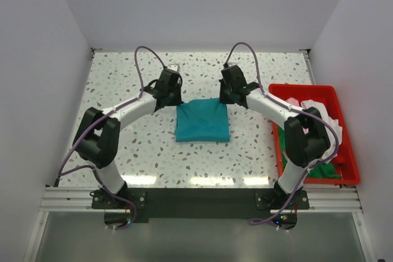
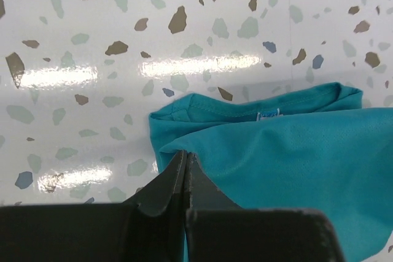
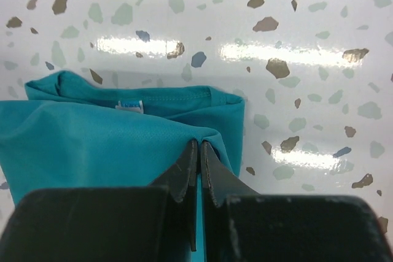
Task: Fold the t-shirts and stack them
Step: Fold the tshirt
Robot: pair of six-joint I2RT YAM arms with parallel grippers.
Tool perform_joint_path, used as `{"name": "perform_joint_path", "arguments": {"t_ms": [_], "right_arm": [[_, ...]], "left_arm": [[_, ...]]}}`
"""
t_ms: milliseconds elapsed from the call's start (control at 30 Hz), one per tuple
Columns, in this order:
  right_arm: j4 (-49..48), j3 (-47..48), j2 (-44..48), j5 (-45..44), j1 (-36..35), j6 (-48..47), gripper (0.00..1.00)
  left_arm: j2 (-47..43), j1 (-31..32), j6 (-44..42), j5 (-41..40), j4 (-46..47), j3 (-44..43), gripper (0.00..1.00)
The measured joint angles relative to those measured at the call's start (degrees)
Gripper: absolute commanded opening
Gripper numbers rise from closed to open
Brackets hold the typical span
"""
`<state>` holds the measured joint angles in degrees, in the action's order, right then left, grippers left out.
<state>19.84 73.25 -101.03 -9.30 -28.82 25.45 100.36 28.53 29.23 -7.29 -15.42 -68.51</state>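
Observation:
A folded teal t-shirt [image 1: 202, 122] lies in the middle of the speckled table, its white neck label [image 2: 268, 114] at the far edge. My left gripper [image 1: 174, 99] is at the shirt's far left corner, and in the left wrist view its jaws [image 2: 186, 154] are shut on a pinch of the teal cloth [image 2: 295, 151]. My right gripper [image 1: 226, 97] is at the far right corner. The right wrist view shows it [image 3: 199, 143] shut on a fold of the same shirt [image 3: 92, 145], with the label [image 3: 130, 106] beyond it. More t-shirts, white [image 1: 319, 106] and green [image 1: 326, 170], lie crumpled in the bin.
A red plastic bin [image 1: 307, 88] stands at the right edge of the table, partly behind my right arm's elbow [image 1: 305, 133]. White walls close in the table on the left, back and right. Bare speckled tabletop [image 1: 123, 78] surrounds the teal shirt.

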Motion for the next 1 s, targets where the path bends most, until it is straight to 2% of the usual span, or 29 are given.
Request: {"name": "perform_joint_path", "arguments": {"t_ms": [233,400,433,467,500,567,600,667,700,900,967,1000], "right_arm": [[-1.01,0.37,-0.61,-0.2,1.53,0.02,0.0],[-2.05,3.5,-7.63,0.87,3.21,0.2,0.0],[-2.36,4.24,-9.25,1.4,3.61,0.24,0.03],[-2.62,4.9,-10.78,1.7,3.98,0.28,0.07],[-2.67,5.46,-12.13,2.05,4.28,0.37,0.18],[-2.29,6.82,-14.19,2.6,4.81,0.37,0.31],[-1.9,7.65,-15.02,2.71,5.01,0.15,0.41],[-1.01,8.76,-15.54,2.6,5.42,-0.13,0.48],[-0.46,9.29,-15.47,2.49,5.57,-0.35,0.55],[2.71,10.69,-12.41,1.16,5.75,-1.03,0.58],[3.34,10.21,-9.6,1.03,5.73,-1.01,0.57],[3.45,9.81,-7.85,1.07,5.73,-1.01,0.54]], "left_arm": [[-1.22,-1.73,1.64,-0.5,0.85,-0.02,0.0],[4.42,-4.17,2.64,-0.02,3.02,-1.38,0.0],[5.92,-4.55,2.73,0.31,3.8,-1.62,0.02],[7.1,-4.79,2.75,0.66,4.24,-1.81,0.1],[8.31,-5.05,2.73,1.14,4.74,-2.05,0.28],[9.84,-5.42,2.67,1.62,5.2,-2.43,0.46],[10.08,-5.6,2.71,1.73,5.18,-2.67,0.6],[10.08,-5.92,2.75,1.57,5.07,-3.56,0.64],[9.9,-6.03,2.89,1.31,5.07,-4.26,0.65],[3.06,-5.62,2.99,-0.33,3.78,-4.63,0.63],[-1.22,-4.2,3.17,-1.97,3.15,-3.39,0.55],[-3.34,-2.99,3.34,-2.36,3.17,-2.49,0.43]]}}
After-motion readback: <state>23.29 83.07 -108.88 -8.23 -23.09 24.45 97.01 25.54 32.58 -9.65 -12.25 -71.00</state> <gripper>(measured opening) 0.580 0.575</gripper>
